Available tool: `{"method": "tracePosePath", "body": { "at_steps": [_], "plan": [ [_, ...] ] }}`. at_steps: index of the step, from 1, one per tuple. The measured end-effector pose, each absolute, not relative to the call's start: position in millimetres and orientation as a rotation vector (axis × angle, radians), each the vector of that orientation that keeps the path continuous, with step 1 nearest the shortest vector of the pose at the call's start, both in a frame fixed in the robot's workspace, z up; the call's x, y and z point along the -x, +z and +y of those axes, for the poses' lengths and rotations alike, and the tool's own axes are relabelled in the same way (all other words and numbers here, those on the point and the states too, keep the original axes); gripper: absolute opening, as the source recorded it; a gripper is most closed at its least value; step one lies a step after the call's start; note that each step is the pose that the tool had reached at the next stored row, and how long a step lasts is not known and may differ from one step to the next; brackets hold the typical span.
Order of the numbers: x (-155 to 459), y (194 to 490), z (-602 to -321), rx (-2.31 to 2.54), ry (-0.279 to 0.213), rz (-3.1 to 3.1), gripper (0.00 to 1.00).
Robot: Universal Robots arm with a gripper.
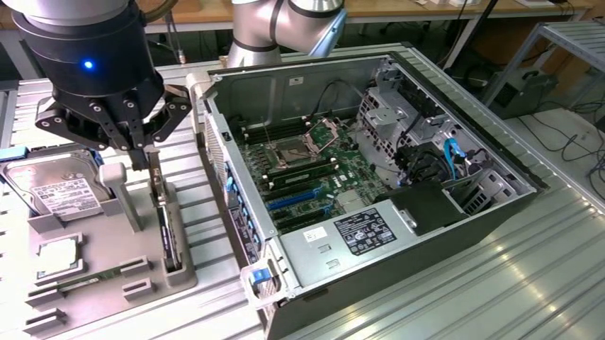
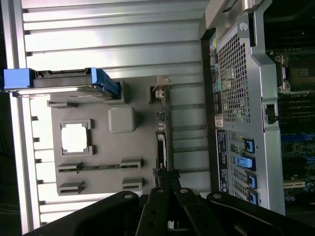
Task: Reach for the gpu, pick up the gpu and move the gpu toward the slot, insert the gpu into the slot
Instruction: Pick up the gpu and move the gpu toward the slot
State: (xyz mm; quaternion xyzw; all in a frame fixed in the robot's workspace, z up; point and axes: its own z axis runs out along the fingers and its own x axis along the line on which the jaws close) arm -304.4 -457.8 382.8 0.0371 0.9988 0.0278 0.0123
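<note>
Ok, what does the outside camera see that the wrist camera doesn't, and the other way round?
Extra in the exterior view: the power supply, the blue cables and the arm.
Extra in the wrist view: a straight look at the back grille and blue ports.
Both: the gpu standing on edge in the grey tray, the hard drive, and the shut gripper over one end of the gpu.

The table (image 1: 529, 283) was ribbed bare metal with a dull sheen. The tray (image 1: 113, 244) was matt grey plastic. The gpu (image 1: 168, 234) was a dark matt card with a pale metal bracket. The case (image 1: 274, 92) was grey sheet metal; the slot (image 1: 288, 200) was smooth blue plastic
</note>
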Motion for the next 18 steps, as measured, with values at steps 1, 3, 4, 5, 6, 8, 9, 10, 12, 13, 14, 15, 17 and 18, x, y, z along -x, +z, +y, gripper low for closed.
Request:
{"method": "tracePosePath", "body": {
  "at_steps": [1, 3, 4, 5, 6, 8, 9, 10, 12, 13, 14, 15, 17, 18],
  "plan": [
    [304.4, 382.8, -457.8, -0.116, 0.087, 3.114, 0.11],
    [304.4, 382.7, -457.8, -0.116, 0.090, 3.114, 0.11],
    [304.4, 382.7, -457.8, -0.116, 0.090, 3.114, 0.11],
    [304.4, 382.8, -457.8, -0.116, 0.091, 3.114, 0.11],
    [304.4, 382.7, -457.8, -0.116, 0.092, 3.114, 0.17],
    [304.4, 382.8, -457.8, -0.116, 0.094, 3.114, 0.30],
    [304.4, 382.7, -457.8, -0.116, 0.094, 3.114, 0.30],
    [304.4, 382.8, -457.8, -0.116, 0.095, 3.114, 0.36],
    [304.4, 382.8, -457.8, -0.116, 0.096, 3.114, 0.42],
    [304.4, 382.7, -457.8, -0.116, 0.097, 3.113, 0.48],
    [304.4, 382.7, -457.8, -0.116, 0.097, 3.113, 0.54],
    [304.4, 382.8, -457.8, -0.116, 0.098, 3.114, 0.60],
    [304.4, 382.7, -457.8, -0.116, 0.100, 3.113, 0.66],
    [304.4, 382.3, -457.8, -0.114, 0.100, 3.114, 0.73]
  ]
}}
